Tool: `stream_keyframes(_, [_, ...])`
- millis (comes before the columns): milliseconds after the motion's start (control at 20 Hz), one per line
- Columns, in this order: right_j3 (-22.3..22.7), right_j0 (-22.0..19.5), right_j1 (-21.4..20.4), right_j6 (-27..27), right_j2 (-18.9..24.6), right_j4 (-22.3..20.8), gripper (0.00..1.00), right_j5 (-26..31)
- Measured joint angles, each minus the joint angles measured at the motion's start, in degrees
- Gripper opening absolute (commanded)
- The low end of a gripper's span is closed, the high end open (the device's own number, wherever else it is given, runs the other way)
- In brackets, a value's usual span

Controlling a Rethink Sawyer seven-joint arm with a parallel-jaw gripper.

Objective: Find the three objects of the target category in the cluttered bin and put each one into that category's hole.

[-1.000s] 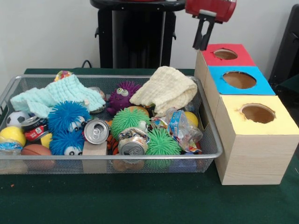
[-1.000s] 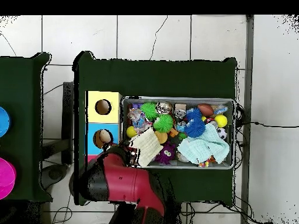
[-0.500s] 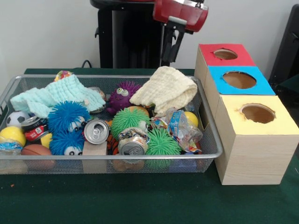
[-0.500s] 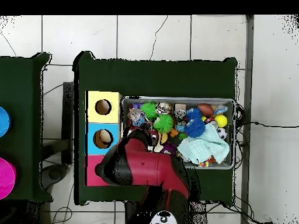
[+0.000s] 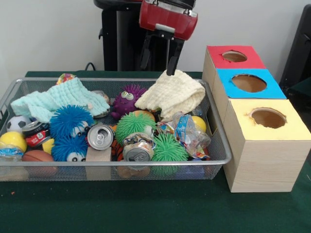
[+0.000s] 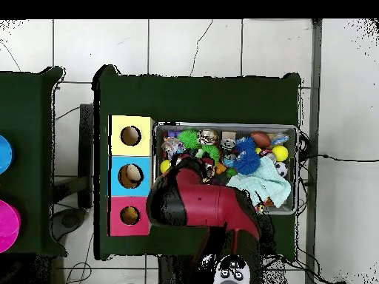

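A wire bin holds a jumble of toys, cans and cloths. My gripper hangs open and empty over the bin's back edge, one finger just above the cream cloth. Beside that cloth sits a purple fuzzy toy. Two green spiky balls, blue fuzzy balls and crushed cans fill the front. To the right stand three boxes with holes: red, blue and yellow. In the overhead view the red arm covers the gripper and part of the bin.
A mint cloth lies at the bin's back left. A soccer ball, yellow ball, basketball, wooden block and crumpled plastic bottle also lie in the bin. The black pedestal rises behind it.
The gripper has swung from above the red box leftward in the front view to over the cream cloth. The bin's contents have not moved.
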Motion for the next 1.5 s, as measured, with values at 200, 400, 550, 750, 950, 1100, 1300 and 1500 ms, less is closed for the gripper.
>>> stream_keyframes(200, [0.0, -0.3, 1.1, 0.0, 0.9, 0.0, 1.00, 0.0])
stream_keyframes(400, [0.1, -1.6, 3.1, 0.0, 3.8, 0.1, 1.00, 0.0])
stream_keyframes(550, [0.1, -2.2, 5.1, 0.0, 5.3, 0.2, 1.00, 0.0])
stream_keyframes(750, [0.1, -1.4, 8.2, 0.0, 5.3, 0.2, 1.00, -0.5])
stream_keyframes(950, [0.1, 0.7, 11.2, 0.0, 4.1, 0.2, 1.00, -2.1])
stream_keyframes(1100, [0.1, 2.0, 12.7, 0.0, 3.1, 0.2, 1.00, -4.0])
stream_keyframes(1300, [0.0, 4.0, 15.5, 0.0, 0.5, 0.4, 1.00, -9.2])
stream_keyframes(1500, [0.0, 5.5, 17.9, 0.0, -2.2, 1.8, 1.00, -13.7])
